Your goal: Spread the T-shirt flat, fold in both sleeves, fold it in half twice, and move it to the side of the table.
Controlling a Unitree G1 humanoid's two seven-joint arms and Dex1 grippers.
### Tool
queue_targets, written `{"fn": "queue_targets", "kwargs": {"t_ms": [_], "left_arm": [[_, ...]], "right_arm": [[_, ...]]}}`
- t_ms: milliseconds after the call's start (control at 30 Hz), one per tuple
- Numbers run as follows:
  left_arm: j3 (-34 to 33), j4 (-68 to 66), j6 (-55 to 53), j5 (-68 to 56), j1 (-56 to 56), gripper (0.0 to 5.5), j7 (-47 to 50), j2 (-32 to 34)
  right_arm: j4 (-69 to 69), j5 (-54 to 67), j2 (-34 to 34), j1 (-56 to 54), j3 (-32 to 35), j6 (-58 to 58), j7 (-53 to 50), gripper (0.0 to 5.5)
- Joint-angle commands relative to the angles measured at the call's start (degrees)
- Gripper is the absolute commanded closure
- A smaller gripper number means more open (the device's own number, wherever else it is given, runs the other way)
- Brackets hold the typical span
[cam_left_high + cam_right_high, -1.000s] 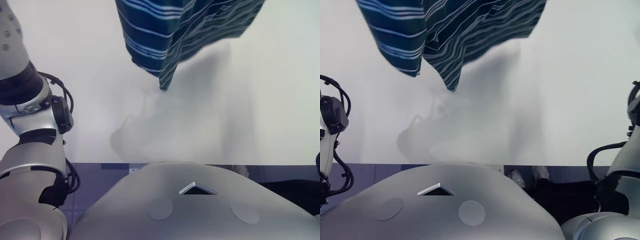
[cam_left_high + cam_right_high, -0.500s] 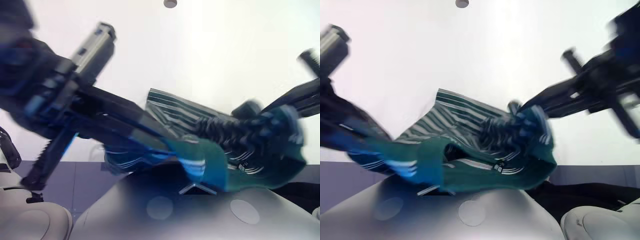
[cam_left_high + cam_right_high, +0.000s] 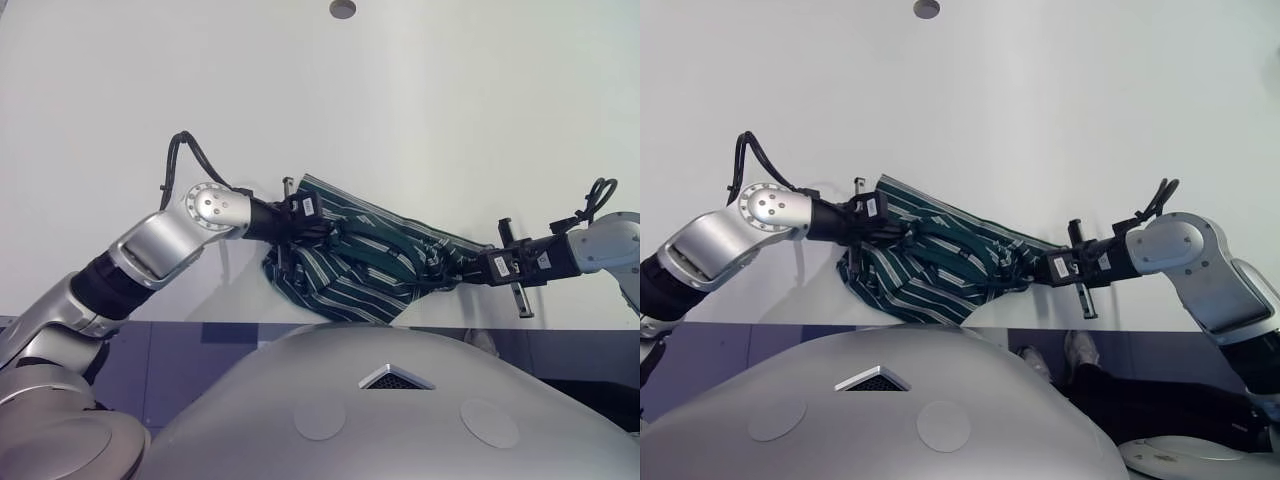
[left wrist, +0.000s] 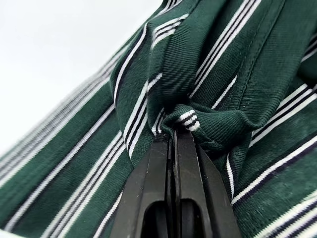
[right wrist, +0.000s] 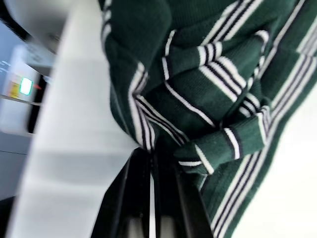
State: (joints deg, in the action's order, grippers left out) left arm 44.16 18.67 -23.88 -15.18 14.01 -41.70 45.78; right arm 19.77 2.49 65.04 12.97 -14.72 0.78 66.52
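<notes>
The green T-shirt (image 3: 365, 260) with white and dark stripes lies bunched near the front edge of the white table (image 3: 400, 100). My left gripper (image 3: 300, 230) is shut on a fold at its left end, and the left wrist view has cloth (image 4: 223, 74) pinched at the gripper (image 4: 173, 136). My right gripper (image 3: 450, 270) is shut on the shirt's right end; the right wrist view has a striped fold (image 5: 208, 148) clamped in the gripper (image 5: 151, 153). The shirt sags in creases between the two grippers and part of it (image 3: 900, 290) hangs toward the table's edge.
A small round hole (image 3: 342, 8) sits in the tabletop at the far middle. The table's front edge (image 3: 200, 322) runs just below the shirt, with dark floor (image 3: 190, 350) beneath. Open white surface stretches behind and to both sides of the shirt.
A second ago the shirt hung high at the far side. Both arms have swung it down, and it now rests bunched by the front edge, both grippers still on it.
</notes>
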Motion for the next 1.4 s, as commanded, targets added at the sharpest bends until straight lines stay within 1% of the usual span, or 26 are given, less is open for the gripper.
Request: {"fn": "queue_targets", "kwargs": {"t_ms": [33, 100, 200, 267, 300, 333, 400, 433, 500, 533, 600, 667, 700, 733, 767, 800, 833, 900, 933, 1000, 1067, 1133, 1200, 1267, 1333, 1400], "left_arm": [[6.62, -18.86, 3.63, 21.57, 6.29, 5.50, 8.30, -7.32], [4.80, -31.62, 7.37, 24.26, 14.33, 5.50, 9.64, -11.58], [1.85, -59.96, 15.41, 26.94, 29.77, 5.50, 15.18, -18.50], [-0.11, -77.40, 20.59, 29.10, 41.81, 5.50, 26.32, -21.45], [-1.68, -82.50, 22.41, 29.21, 46.64, 5.50, 32.15, -21.64], [-3.69, -85.35, 24.08, 28.73, 50.77, 5.50, 37.68, -21.29], [-8.22, -87.23, 27.50, 26.01, 56.51, 5.50, 42.63, -20.83], [-10.05, -86.87, 29.68, 24.43, 57.79, 5.50, 41.94, -20.67], [-13.06, -83.87, 34.77, 21.87, 55.91, 5.50, 35.94, -20.10], [-14.83, -79.40, 36.40, 19.70, 52.11, 5.50, 30.23, -19.45], [-18.07, -62.91, 35.10, 12.10, 41.05, 5.50, 16.82, -16.86], [-19.81, -35.80, 28.56, -1.11, 27.18, 5.50, 4.25, -10.28], [-20.44, -26.70, 25.82, -5.48, 22.74, 5.50, 0.12, -7.72], [-21.29, -19.72, 23.66, -8.96, 19.05, 5.50, -3.49, -4.88], [-23.04, -14.56, 21.94, -12.47, 15.98, 5.50, -6.49, -2.16], [-26.05, -9.98, 19.64, -17.19, 13.44, 5.50, -8.79, 0.27], [-28.36, -6.77, 17.83, -20.53, 11.69, 5.50, -10.19, 1.84], [-33.44, -2.09, 13.73, -27.91, 8.92, 5.50, -11.64, 3.99], [-37.23, 1.59, 10.20, -34.93, 5.13, 5.50, -13.55, 6.66], [-41.01, 7.57, 4.54, -43.31, -3.95, 5.50, -18.43, 12.41], [-38.50, 11.68, 2.84, -41.20, -13.11, 5.50, -22.69, 17.16], [-35.26, 13.69, 1.44, -38.38, -20.13, 5.50, -25.28, 18.79], [-32.75, 15.14, 0.71, -34.57, -24.46, 5.50, -26.81, 19.49], [-28.43, 14.01, 2.92, -25.05, -26.96, 5.50, -26.78, 18.67], [-25.27, 10.08, 7.10, -14.46, -27.25, 5.50, -25.90, 17.59], [-25.79, 8.08, 8.81, -11.51, -26.97, 5.50, -25.23, 16.13]], "right_arm": [[-31.26, -26.46, -19.57, -17.89, -11.84, 2.50, -27.05, 5.49], [-41.13, -29.53, -24.72, -29.92, -12.83, 1.96, -33.05, 5.49], [-61.90, -34.34, -33.05, -49.50, -15.60, 3.03, -42.87, 5.49], [-76.34, -36.40, -39.86, -63.38, -16.08, 2.08, -53.25, 5.49], [-81.22, -36.52, -42.67, -68.93, -15.42, 1.67, -59.19, 5.49], [-84.49, -36.24, -44.56, -73.32, -14.50, 1.57, -64.37, 5.49], [-87.39, -35.42, -45.22, -78.71, -12.86, 2.61, -70.21, 5.49], [-87.80, -35.28, -44.53, -79.97, -12.70, 3.89, -70.33, 5.49], [-87.14, -35.26, -42.05, -79.76, -13.19, 9.96, -67.88, 5.49], [-85.15, -34.02, -40.20, -77.86, -12.85, 14.18, -64.51, 5.49], [-77.22, -28.10, -35.82, -71.31, -10.63, 22.37, -53.59, 5.49], [-57.97, -15.10, -27.36, -59.05, -7.96, 24.41, -35.83, 5.49], [-50.40, -10.01, -23.89, -54.43, -6.98, 23.82, -29.36, 5.49], [-42.53, -4.30, -19.48, -49.67, -6.02, 22.54, -22.97, 5.49], [-33.48, 4.30, -14.76, -44.32, -4.13, 19.18, -16.54, 5.49], [-24.68, 13.83, -9.91, -38.62, -0.86, 13.54, -10.75, 5.49], [-18.67, 20.33, -6.72, -34.64, 1.71, 9.30, -6.94, 5.49], [-10.95, 29.79, -1.54, -27.94, 6.54, 1.66, -1.89, 5.49], [-6.80, 35.12, 2.52, -22.00, 9.22, -3.01, 1.84, 5.49], [-0.24, 40.53, 7.96, -9.82, 11.87, -8.34, 6.19, 5.49], [1.23, 38.27, 10.65, 1.32, 9.23, -7.72, 8.97, 5.49], [1.10, 31.94, 11.67, 10.51, 4.97, -5.25, 10.35, 5.49], [1.67, 24.77, 12.26, 15.62, 2.66, -2.21, 10.63, 5.49], [4.49, 22.18, 10.58, 15.74, 2.10, -3.59, 9.52, 5.49], [6.59, 22.71, 8.37, 13.87, 2.35, -6.45, 8.30, 5.49], [6.89, 23.47, 6.62, 12.71, 3.33, -8.10, 7.19, 5.49]]}}
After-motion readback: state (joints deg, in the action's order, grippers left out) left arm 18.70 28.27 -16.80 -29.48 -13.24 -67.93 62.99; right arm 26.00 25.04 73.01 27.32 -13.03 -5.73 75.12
